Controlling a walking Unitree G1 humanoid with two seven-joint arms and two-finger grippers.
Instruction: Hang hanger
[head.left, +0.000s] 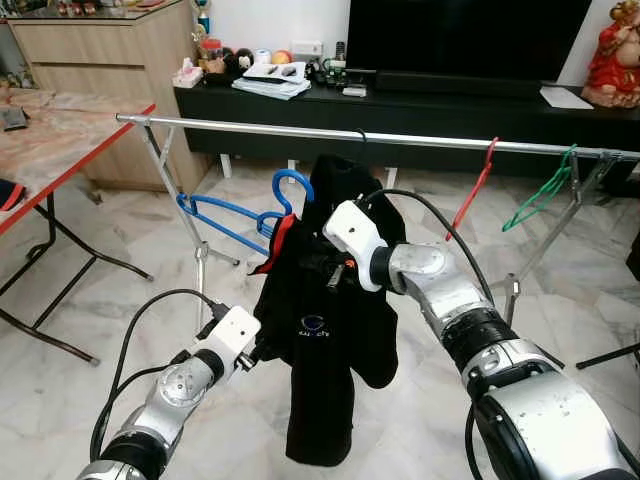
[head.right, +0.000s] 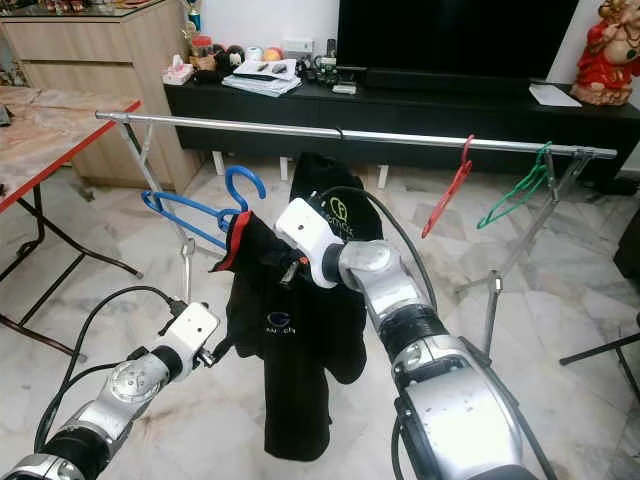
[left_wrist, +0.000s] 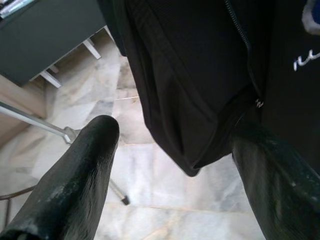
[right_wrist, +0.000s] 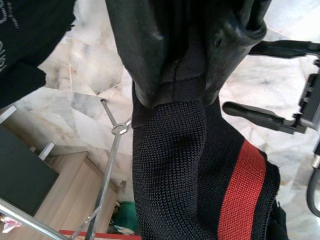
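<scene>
My right pincer (right_wrist: 180, 95) is clenched on the black jacket's (head.left: 330, 330) red-striped collar (right_wrist: 240, 190); the right wrist view shows that, the head views hide the fingertips behind cloth. My left pincer (left_wrist: 175, 165) is released, fingers wide, one against the jacket's lower edge. Another black garment hangs from the rail (head.left: 420, 140) by a thin dark hook. Blue hanger (head.left: 235, 215) just beside the collar; red hanger (head.left: 475, 190) and green hanger (head.left: 540, 195) well apart on the rail. Table (head.left: 60, 150) on my left.

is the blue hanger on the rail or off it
Off it. The blue hanger sits below the rail, poking out of the black jacket the right hand grips.
</scene>
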